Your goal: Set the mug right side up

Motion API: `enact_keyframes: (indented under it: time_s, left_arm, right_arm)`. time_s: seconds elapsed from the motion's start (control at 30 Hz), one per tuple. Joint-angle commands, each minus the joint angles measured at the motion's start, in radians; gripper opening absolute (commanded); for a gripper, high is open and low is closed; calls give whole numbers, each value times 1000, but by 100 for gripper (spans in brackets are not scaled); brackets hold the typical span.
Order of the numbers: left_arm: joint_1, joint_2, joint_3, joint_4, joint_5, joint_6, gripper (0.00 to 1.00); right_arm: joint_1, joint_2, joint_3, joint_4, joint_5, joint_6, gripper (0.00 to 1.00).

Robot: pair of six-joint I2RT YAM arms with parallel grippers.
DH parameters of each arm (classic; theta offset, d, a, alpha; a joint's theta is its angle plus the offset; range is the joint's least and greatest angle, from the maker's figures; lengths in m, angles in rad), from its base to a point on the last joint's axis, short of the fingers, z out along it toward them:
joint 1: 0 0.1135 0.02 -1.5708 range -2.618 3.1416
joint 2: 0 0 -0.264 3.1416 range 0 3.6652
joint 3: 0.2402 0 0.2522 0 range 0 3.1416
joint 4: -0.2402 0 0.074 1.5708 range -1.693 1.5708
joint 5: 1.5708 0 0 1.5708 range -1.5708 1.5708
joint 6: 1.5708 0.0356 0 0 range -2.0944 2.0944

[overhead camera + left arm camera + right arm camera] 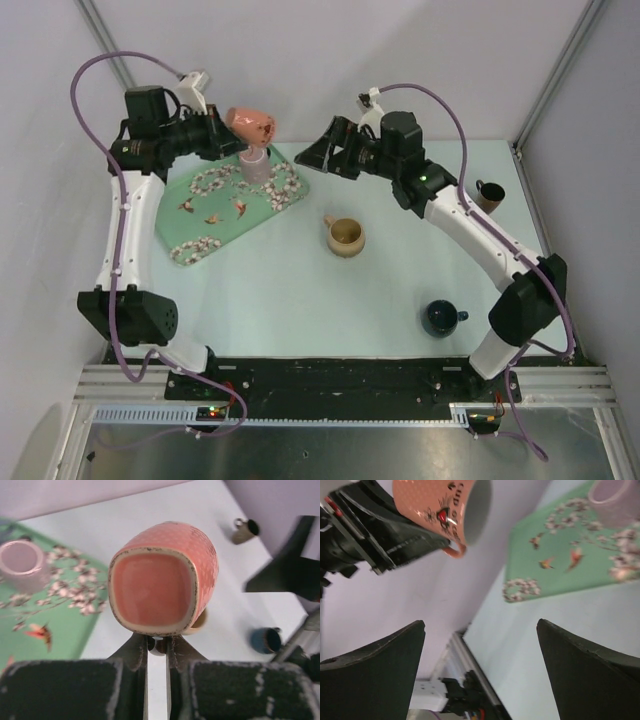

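Observation:
A salmon-pink dotted mug (pixel 252 124) hangs in the air over the far edge of the green tray (pixel 215 215), lying on its side. My left gripper (pixel 228 135) is shut on its handle. In the left wrist view the mug's squarish base (pixel 162 577) faces the camera, just above the closed fingertips of the gripper (pixel 159 640). My right gripper (pixel 310 155) is open and empty, a short way to the right of the mug and pointing at it. In the right wrist view the mug (pixel 440 505) shows at the top left, its mouth turned toward this gripper (pixel 480 625).
A pale pink cup (pixel 254 166) stands upright on the floral tray below the held mug. A tan mug (pixel 345 236) stands upright mid-table. A dark blue mug (pixel 441 317) is near the front right, and a small brown mug (pixel 489 195) is at the far right.

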Motion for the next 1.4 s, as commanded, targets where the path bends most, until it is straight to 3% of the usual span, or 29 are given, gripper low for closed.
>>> enact_keyframes:
  time_s: [0.0,0.43,0.5,0.53,0.63,0.67,0.7,0.73,0.77,0.8,0.87,1.03,1.13,1.23,1.37]
  left_arm:
    - [-51,-41,60,28,174,-113,0]
    - [-162,-62,47,27,290,-175,0]
    - [-180,-63,37,28,310,-178,0]
    - [-191,-65,25,28,315,-175,0]
    - [-220,-69,-18,29,315,-161,0]
    - [-223,-69,-32,28,307,-154,0]
    - [-224,-70,-47,28,288,-147,4]
    - [-222,-71,-59,27,267,-136,20]
    - [-219,-72,-70,22,228,-123,55]
    - [-216,-73,-77,14,191,-101,77]
    - [-208,-75,-83,-5,77,-56,94]
    - [-204,-65,-92,-40,-315,111,100]
    - [-204,-50,-109,-44,-488,204,100]
    - [-204,-32,-127,-44,-600,287,100]
    - [-204,-6,-142,-44,-663,364,100]
  right_arm:
    - [8,19,-21,376,-109,244,99]
    - [4,89,-33,590,-141,400,78]
    - [0,105,-28,628,-152,431,68]
    - [-3,115,-25,652,-161,445,59]
    - [-18,123,-21,683,-170,470,14]
    - [-27,115,-26,673,-166,466,7]
    - [-33,105,-44,664,-162,454,4]
    - [-43,84,-59,639,-150,440,2]
    - [-53,67,-74,608,-138,410,1]
    - [-66,40,-81,527,-117,372,0]
    - [-87,-7,-70,326,-53,246,0]
    - [-137,-82,28,-292,261,-135,0]
    - [-226,-76,47,-595,397,-262,0]
    - [-358,-54,1,-810,435,-312,0]
    - [-498,-69,-139,-894,528,-340,0]
